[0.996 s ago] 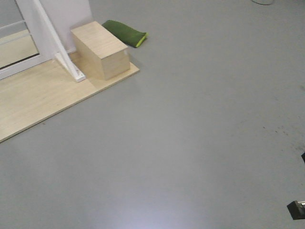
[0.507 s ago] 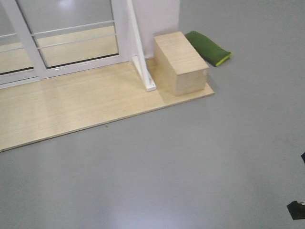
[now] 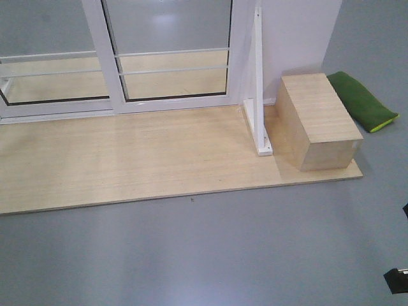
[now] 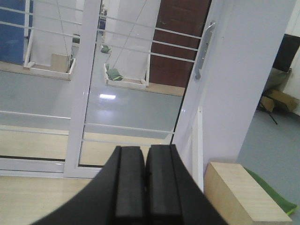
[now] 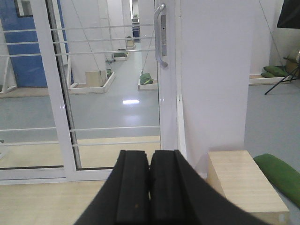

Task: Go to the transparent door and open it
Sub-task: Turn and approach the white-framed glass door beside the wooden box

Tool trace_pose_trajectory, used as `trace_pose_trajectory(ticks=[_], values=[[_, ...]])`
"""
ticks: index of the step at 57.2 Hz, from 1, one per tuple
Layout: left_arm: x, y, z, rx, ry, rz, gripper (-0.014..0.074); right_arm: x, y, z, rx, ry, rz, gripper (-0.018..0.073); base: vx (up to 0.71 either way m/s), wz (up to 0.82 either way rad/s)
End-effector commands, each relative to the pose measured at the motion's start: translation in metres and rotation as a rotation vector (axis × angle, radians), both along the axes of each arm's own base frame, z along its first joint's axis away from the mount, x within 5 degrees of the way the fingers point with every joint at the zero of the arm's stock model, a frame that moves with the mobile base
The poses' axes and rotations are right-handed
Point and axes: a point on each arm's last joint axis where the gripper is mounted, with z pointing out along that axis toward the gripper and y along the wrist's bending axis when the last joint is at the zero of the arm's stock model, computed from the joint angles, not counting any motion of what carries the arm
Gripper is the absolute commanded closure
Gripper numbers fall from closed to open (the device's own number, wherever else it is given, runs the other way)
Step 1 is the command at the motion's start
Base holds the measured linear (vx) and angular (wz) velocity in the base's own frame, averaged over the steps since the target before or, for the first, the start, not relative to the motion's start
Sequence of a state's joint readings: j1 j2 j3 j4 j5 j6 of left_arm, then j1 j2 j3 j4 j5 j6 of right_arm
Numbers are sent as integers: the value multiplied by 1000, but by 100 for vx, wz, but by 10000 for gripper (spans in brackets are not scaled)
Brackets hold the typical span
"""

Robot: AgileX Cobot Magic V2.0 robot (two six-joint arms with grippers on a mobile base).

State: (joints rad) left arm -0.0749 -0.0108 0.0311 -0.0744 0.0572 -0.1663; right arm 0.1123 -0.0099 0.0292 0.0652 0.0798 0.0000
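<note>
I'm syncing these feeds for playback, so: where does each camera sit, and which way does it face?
Exterior front-facing: high on the robot, tilted down at the wooden platform and the foot of the transparent door; a dark part shows at the lower right edge.
Left wrist: behind the shut left gripper, looking ahead at the door's handle.
Right wrist: behind the shut right gripper, squarely facing the same handle.
Shared: all three show the wooden box.

The door (image 5: 112,93) is set straight ahead of the right claw (image 5: 150,154), with its handle (image 5: 161,35) ahead and above. A box (image 5: 243,187) is placed on the board (image 3: 127,159) to the claw's right, a cushion (image 5: 279,180) farther right, and a post (image 3: 258,83) between door and box.
</note>
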Motion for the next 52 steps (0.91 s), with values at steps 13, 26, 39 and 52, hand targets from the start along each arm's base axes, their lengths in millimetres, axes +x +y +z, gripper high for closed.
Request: trace_pose_trajectory(ticks=[13,26,39,52], values=[[1,0,2,-13,-59,1,600,-1,-1,7,9,-90,-11,443,47,10],[1,0,2,-13,-59,1,600,-1,-1,7,9,-90,-11,443,46,8],[1,0,2,-13,-59,1,600,-1,-1,7,9,-90,-11,443,45,10],[1,0,2,-13,-59,1,600,-1,-1,7,9,-90,-11,443,44,13]])
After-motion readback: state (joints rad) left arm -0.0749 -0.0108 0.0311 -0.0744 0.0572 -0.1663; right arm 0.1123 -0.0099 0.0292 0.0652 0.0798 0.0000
